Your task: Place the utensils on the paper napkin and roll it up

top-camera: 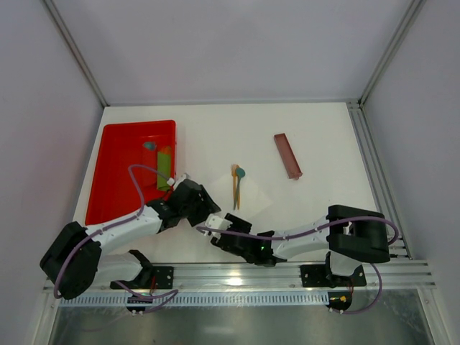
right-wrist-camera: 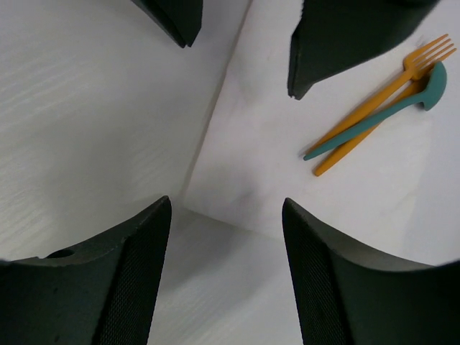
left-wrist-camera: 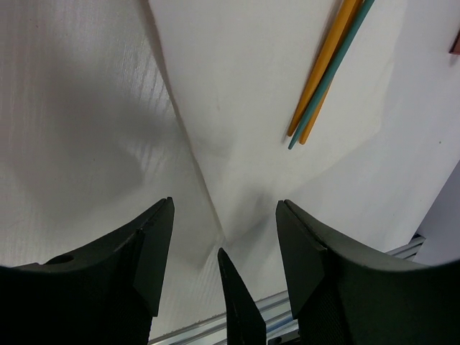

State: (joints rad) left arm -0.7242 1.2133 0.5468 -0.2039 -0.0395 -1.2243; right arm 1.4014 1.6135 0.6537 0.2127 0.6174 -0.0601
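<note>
jaws apart on left gripper [left-wrist-camera: 224,208] and right gripper [right-wrist-camera: 226,205]; utensils [left-wrist-camera: 327,57] cropped on napkin [left-wrist-camera: 251,108]

A red tray [top-camera: 115,180] sits on the left side of the white table [top-camera: 316,129]. Inside the tray, by its right wall, lies a green strip [top-camera: 164,172]. Just above the strip is a little orange piece [top-camera: 166,151], and near that is a small blue-green thing [top-camera: 149,145], too small to name. A flat red-brown bar [top-camera: 287,155] lies far over on the right, a bit tilted. A shiny metal rail [top-camera: 237,272] runs along the near edge of the table.
</note>
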